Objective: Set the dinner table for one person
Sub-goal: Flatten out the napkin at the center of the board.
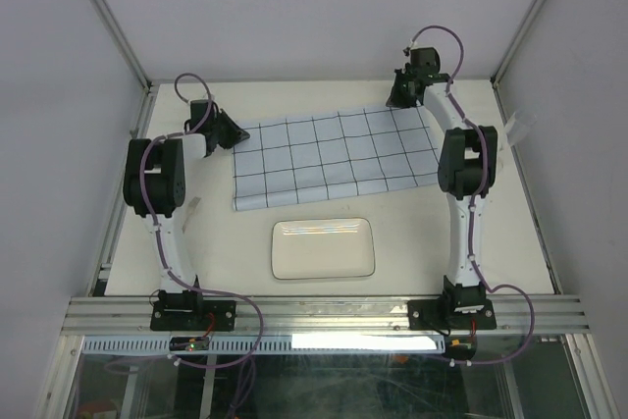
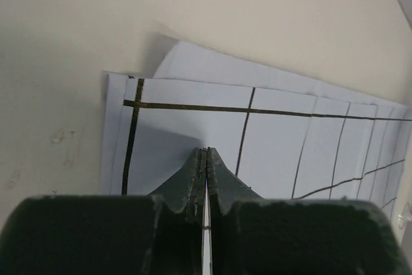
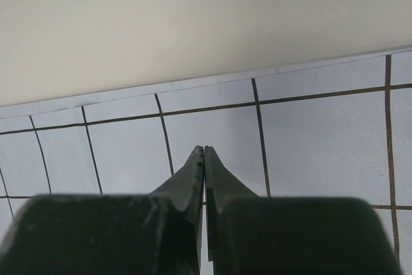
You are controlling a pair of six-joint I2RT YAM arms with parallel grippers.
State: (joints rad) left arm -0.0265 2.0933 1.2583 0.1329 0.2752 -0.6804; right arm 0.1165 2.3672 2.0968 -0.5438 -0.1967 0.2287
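A pale-blue cloth [image 1: 334, 154] [image 2: 277, 146] [image 3: 309, 140] with dark grid lines lies spread across the back half of the cream dinner table [image 1: 412, 233]. A white rectangular plate [image 1: 324, 248] sits in front of the cloth, near the middle. My left gripper [image 1: 234, 132] [image 2: 206, 151] is down on the cloth's left end, where a corner is folded over. It is shut, with nothing pinched at its tips. My right gripper [image 1: 400, 97] [image 3: 204, 148] is shut the same way just above the cloth near its far right corner.
Aluminium rails [image 1: 324, 313] carry both arm bases along the near edge. Grey enclosure walls stand close on the left, back and right. A small white fitting [image 1: 517, 130] sits at the table's right edge beside the right arm's elbow.
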